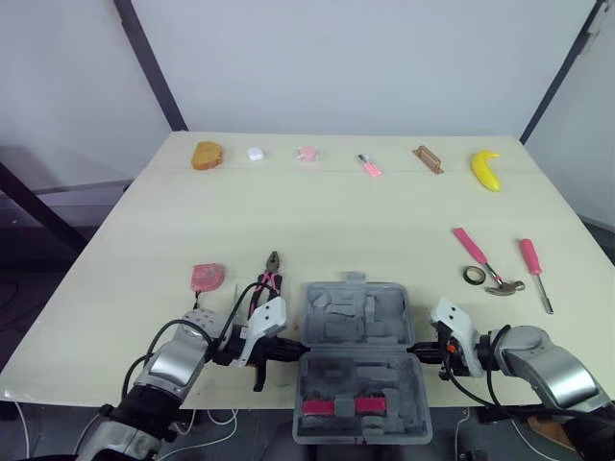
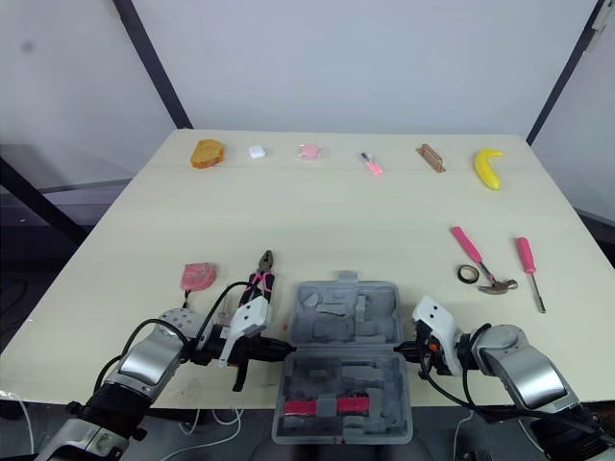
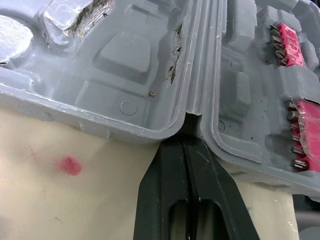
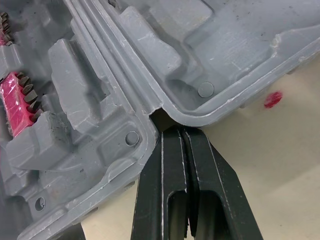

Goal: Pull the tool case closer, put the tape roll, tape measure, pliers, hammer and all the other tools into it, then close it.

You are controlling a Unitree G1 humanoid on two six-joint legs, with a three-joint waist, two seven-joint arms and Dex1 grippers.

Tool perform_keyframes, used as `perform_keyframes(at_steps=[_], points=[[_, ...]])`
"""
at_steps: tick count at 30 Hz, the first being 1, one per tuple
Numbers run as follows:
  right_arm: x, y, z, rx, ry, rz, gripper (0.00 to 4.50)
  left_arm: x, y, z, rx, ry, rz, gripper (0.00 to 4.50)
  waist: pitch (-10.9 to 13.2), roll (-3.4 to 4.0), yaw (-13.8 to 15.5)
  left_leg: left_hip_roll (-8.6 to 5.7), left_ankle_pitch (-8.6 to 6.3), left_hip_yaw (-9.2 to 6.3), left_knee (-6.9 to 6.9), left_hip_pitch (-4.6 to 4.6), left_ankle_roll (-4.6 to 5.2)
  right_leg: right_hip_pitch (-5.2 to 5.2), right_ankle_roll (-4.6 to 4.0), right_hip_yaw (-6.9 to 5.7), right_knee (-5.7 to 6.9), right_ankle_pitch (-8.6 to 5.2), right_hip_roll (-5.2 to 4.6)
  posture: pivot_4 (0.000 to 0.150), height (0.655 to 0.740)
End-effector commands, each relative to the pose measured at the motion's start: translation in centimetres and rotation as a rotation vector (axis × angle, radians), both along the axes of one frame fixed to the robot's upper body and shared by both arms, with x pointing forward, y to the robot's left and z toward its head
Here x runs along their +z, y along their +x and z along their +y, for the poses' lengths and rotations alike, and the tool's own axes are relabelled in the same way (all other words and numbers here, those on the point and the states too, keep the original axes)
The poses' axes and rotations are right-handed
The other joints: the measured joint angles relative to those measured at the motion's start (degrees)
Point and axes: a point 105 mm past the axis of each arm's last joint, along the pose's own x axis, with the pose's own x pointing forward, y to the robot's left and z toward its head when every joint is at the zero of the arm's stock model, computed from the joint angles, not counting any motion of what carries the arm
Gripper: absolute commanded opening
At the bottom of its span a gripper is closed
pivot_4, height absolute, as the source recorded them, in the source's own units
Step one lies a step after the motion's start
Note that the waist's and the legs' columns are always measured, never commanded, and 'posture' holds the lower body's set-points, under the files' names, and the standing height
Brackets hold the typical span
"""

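Open tool case [image 1: 384, 384] sits at the near edge of the table [image 1: 317, 211], overhanging slightly. Left gripper [image 1: 300, 350] and right gripper [image 1: 415, 351] flank it at the hinge line. Each pair of fingers is pressed fully together, gripping nothing, with tips poked into the hinge notch, probably to drag or steady the case from both sides. Pliers [image 1: 267, 279] lie just left of the lid. Tape roll [image 1: 474, 275], hammer [image 1: 478, 257] and screwdriver [image 1: 531, 257] are to the right, none packed yet. No readable brand or label.
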Motion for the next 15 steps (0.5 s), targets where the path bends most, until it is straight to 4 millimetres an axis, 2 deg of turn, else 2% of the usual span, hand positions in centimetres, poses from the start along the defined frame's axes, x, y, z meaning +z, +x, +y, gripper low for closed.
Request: perform_keyframes(at_steps=[1,15], points=[[-0.22,-0.76,0.47,0.030,0.006,0.024,0.04,0.04,-0.47,-0.46,-0.039,-0.008,-0.004,0.00,0.00,0.00,0.00,0.00,0.00,0.00,0.00,0.00,0.00,0.00,0.00,0.00,0.00,0.00,0.00,0.150,0.7400],[-0.32,-0.68,0.05,0.032,-0.010,0.017,0.04,-0.45,-0.16,0.12,-0.034,0.016,-0.016,0.00,0.00,0.00,0.01,0.00,0.00,-0.01,0.01,0.00,0.00,0.01,0.00,0.00,0.00,0.00,0.00,0.150,0.7400]])
